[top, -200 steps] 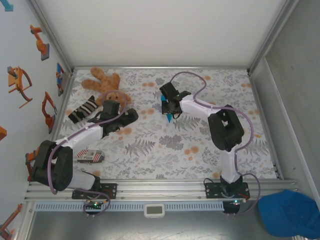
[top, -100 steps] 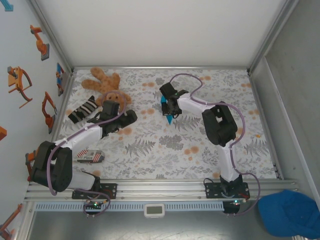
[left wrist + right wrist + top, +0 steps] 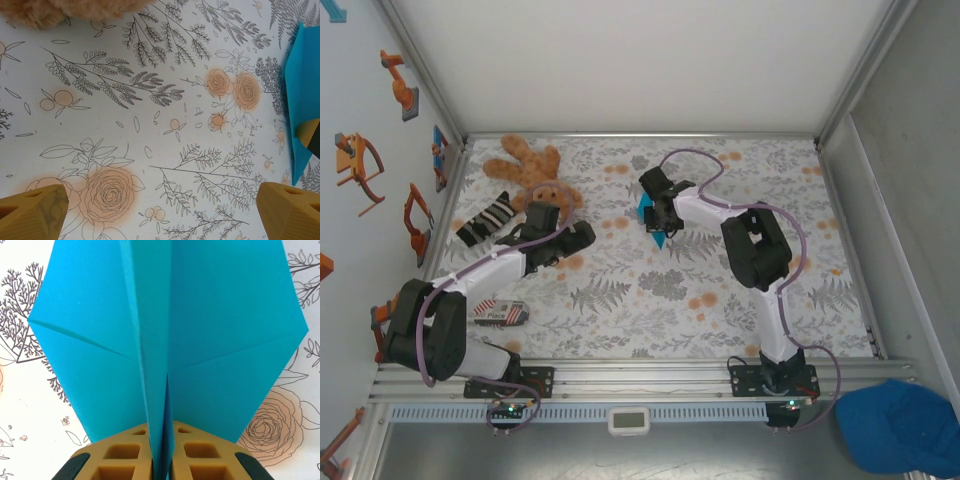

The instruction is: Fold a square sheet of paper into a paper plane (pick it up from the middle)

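Two arms in the top view: the right end effector (image 3: 660, 214) sits on the plane (image 3: 658, 238) toward the back middle of the desk (image 3: 650, 310), with a cyan tip poking out on the near side. The left end effector (image 3: 578, 234) hangs well apart from it, just beside the bear (image 3: 525, 165). Left wrist view: its fingers are spread wide with nothing but desk between them, and the plane's edge is off at the right. Right wrist view: the jaws are nearly together, pinching the upright centre fold, with both wings spread out low on either side. My take on handling: it's thin paper, so it weighs next to nothing, it's floppy anywhere off a crease, and it's a bit slick. The stacked layers of that centre fold look like the stiffest part, so that's the spot to hold, around mid-length. Grabbing a wing would probably just bend it, and a hard squeeze could mash the creases.
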